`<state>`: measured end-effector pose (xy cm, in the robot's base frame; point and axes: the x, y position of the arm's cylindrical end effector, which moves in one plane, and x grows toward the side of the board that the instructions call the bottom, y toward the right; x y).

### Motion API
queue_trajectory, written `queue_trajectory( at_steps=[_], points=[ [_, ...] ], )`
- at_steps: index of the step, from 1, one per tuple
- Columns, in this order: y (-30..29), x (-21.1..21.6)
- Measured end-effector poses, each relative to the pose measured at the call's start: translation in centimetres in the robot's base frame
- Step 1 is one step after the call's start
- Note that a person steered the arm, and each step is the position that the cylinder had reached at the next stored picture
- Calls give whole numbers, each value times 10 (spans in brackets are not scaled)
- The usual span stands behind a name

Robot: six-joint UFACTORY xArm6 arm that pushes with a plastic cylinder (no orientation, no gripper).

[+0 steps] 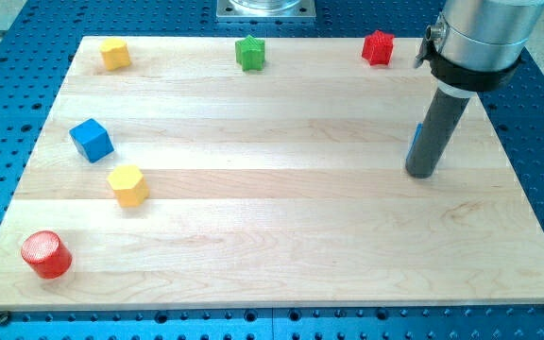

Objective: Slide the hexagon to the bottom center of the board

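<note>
Because the yellow hexagon point(127, 184) sits at the counter's point(281, 255) left, just above the red cylinder point(45, 254) and below the blue cube point(92, 140), we risk nudging either neighbour. Our tip point(421, 174) rests far right, right by a partly hidden blue block; this end effector has no jaws.

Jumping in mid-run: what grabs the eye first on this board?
The big dark rod at the view's right, my tip resting on bare wood, right by a partly hidden blue block. Next, the blocks hugging the left: a yellow hexagon, a blue cube above it, and a red cylinder at the bottom-left corner.
</note>
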<state>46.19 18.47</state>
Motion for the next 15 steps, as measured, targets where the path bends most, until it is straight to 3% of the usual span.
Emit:
queue_trajectory(
  at_steps=[1, 2, 3, 6, 12, 15],
  points=[
    [-34, 11],
    [-111, 26],
    [-140, 6],
    [-162, -23],
    [-318, -23],
    [-394, 3]
  ],
)
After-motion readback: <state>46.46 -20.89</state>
